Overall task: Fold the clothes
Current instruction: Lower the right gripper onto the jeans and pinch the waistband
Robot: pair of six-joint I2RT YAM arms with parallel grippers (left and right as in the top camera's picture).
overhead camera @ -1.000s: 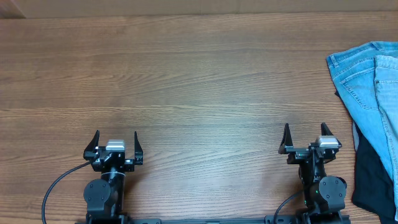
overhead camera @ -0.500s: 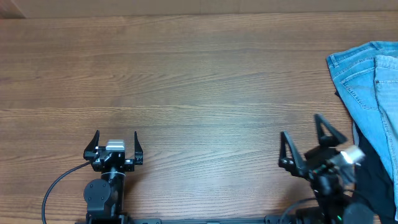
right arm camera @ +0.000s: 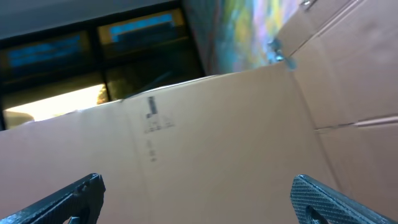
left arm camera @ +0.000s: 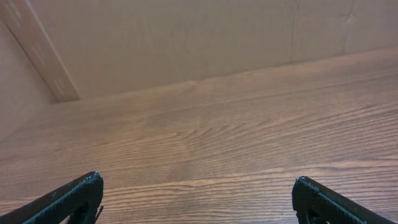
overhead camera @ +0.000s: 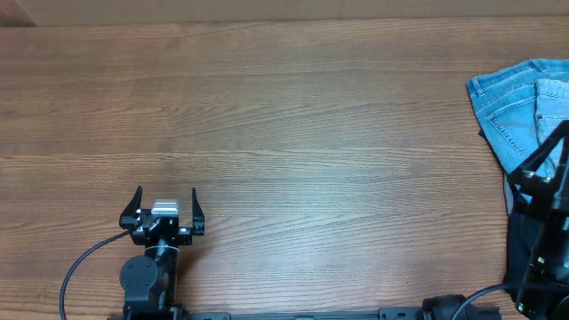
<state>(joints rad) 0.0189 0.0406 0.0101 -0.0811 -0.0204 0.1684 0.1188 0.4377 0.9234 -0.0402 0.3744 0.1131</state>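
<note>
Although only part of them showed, the clothes (overhead camera: 520,111) lay bunched at the far right edge of the table (overhead camera: 293,116), pale blue denim with a stitched seam and what looked like a waistband along the upper left, running out of the overhead view. A dark garment (overhead camera: 532,258) sat partly under them, nearer the robot. Judging by the cloth, the denim would be fairly heavy and limp rather than stiff, with thick seams that resist a crisp crease; it would drag on the wood rather than slide freely. The waistband or a hemmed cuff seemed the soundest place to pinch, since doubled fabric gives the fingers something firm, though no cuff could be made out here.

No containers were visible anywhere on the table, so nothing held anything.

The right gripper (overhead camera: 553,164) hovered at the right edge above the denim and the dark garment, tilted up, its wrist camera facing cardboard panels and a window rather than the cloth; its fingers (right arm camera: 68,198) stood spread wide with nothing between them. The left gripper (overhead camera: 166,203) hovered near the front edge above bare wood, well apart from the clothes, its fingers (left arm camera: 68,198) likewise fully spread and empty. Folding had not begun; the garment needed to be pulled onto open table.
</note>
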